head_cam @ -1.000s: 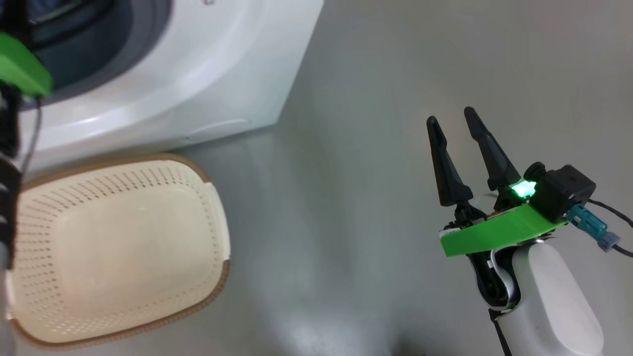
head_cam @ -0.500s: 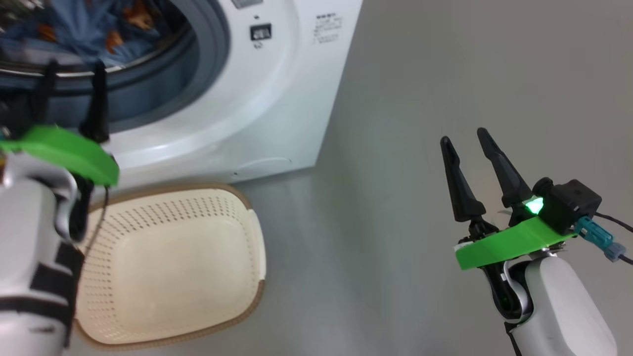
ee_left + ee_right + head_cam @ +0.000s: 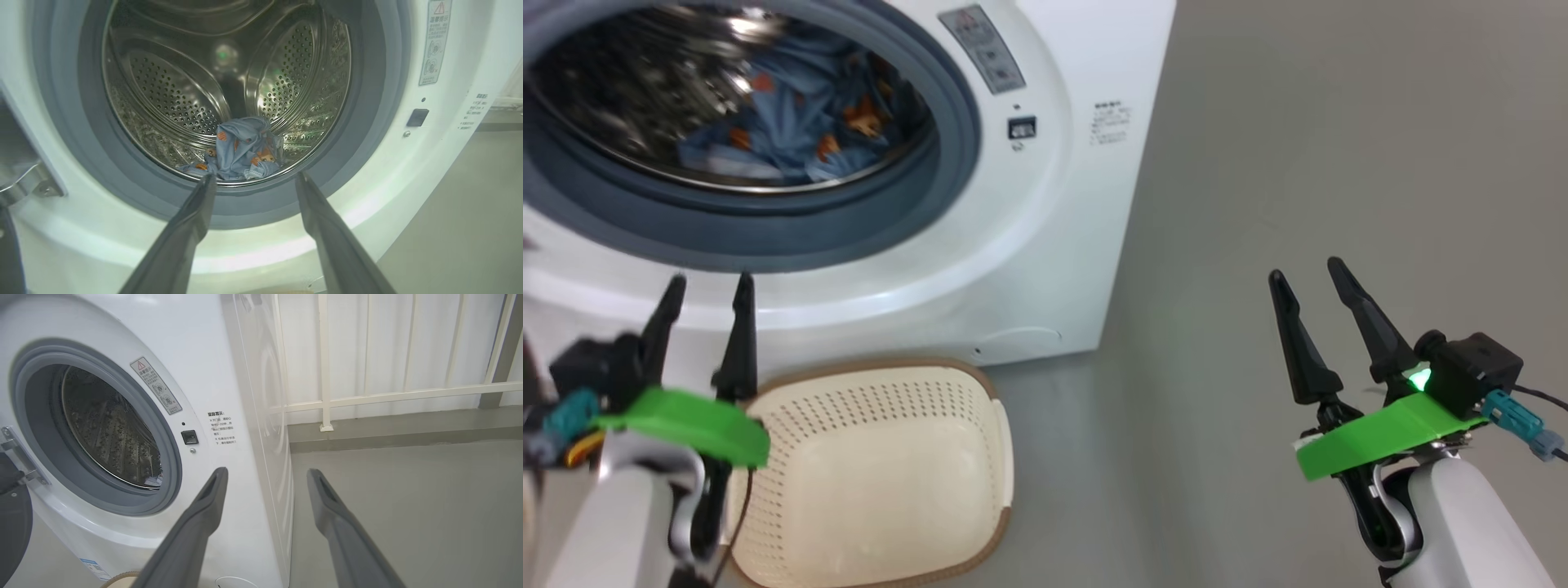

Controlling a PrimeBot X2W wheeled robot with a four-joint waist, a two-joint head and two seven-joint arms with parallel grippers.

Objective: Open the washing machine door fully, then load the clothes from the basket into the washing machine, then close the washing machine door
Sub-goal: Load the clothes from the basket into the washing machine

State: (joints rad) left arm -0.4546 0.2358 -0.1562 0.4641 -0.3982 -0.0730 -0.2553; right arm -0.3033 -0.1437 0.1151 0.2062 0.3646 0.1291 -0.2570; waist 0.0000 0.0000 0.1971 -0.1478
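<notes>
While the basket [image 3: 882, 474] sits nearby, the clothes [image 3: 241, 149] lie inside the washing machine [image 3: 1045, 245].

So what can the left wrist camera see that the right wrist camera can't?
Left wrist camera, not the right: the blue clothes with orange prints, lying at the bottom of the drum, plus the drum's back wall. Right wrist camera, not the left: a white railing, the side of the washing machine, its blue label sticker and a bit of the basket rim. Both: the machine's white front, grey gasket, open doorway and grey floor, and each camera's own fingers, left gripper and right gripper, open and empty.
</notes>
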